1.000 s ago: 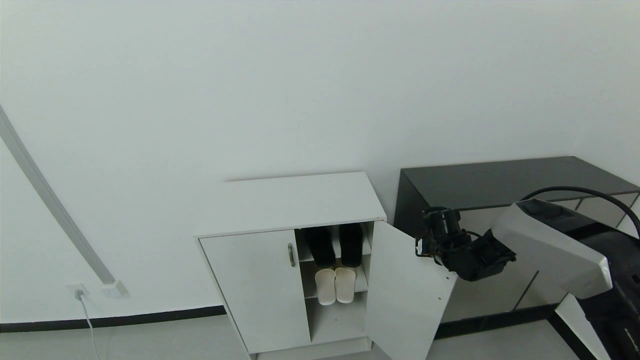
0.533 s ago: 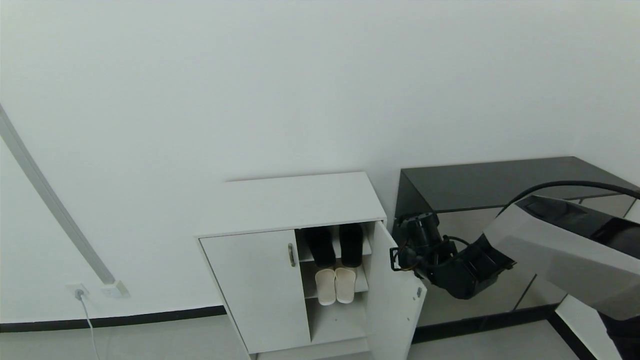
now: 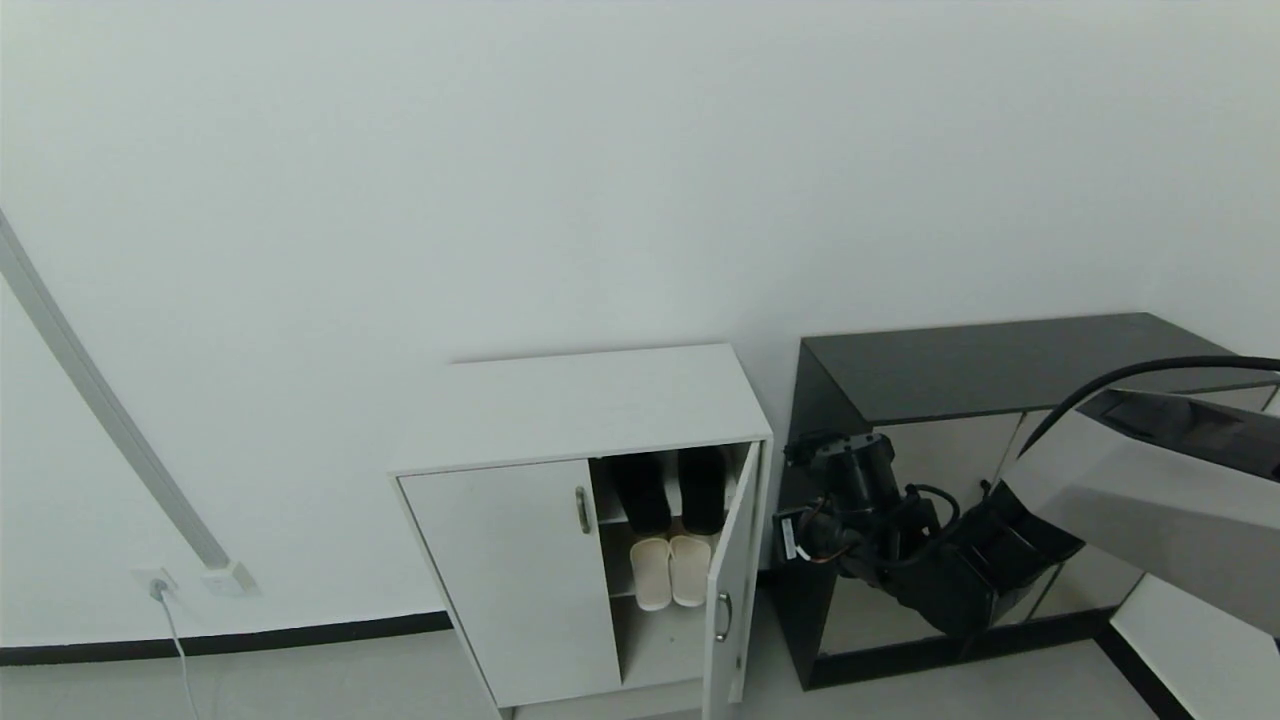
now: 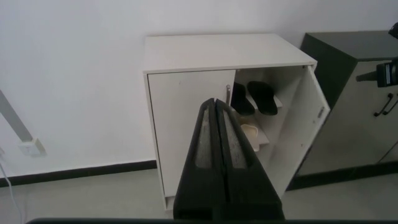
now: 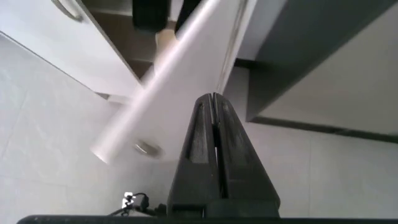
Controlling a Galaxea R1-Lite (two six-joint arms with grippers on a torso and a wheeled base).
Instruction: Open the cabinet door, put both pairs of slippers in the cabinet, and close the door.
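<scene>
Right gripper [image 5: 213,101]: I am keeping its jaws pressed together with nothing between them. In the head view it is sitting just beside the outer face of the cabinet's right door [image 3: 737,560]. I cannot tell whether the tips are touching the panel, because my own wrist housing is covering them there.

Left gripper [image 4: 216,106]: jaws also together and empty, hanging well in front of the cabinet [image 3: 590,400] and apart from it.

The right door is standing ajar, swung partway toward the opening, with its handle [image 3: 724,616] facing out. From the right wrist the door is reading as a pale blurred band. A round blurred spot near its lower corner is too smeared to identify.

The left door [image 3: 510,580] is sitting flush, and its handle [image 3: 582,510] is at the inner edge.

Both pairs are lying inside the cabinet. The black slippers [image 3: 665,490] are on the upper shelf, their toe ends running back into shadow. The white slippers [image 3: 670,570] are on the shelf below, heels outward. In the left wrist view my left fingers are hiding most of the white pair. In the right wrist view the black pair is being cut off at the frame edge, and the door is hiding part of the white pair.

The door is screening the right part of the bottom compartment.

A black sideboard [image 3: 1000,370] is standing just beside the cabinet, and my right arm is hiding part of its front. A wall socket [image 3: 155,582] is showing low on the wall.
</scene>
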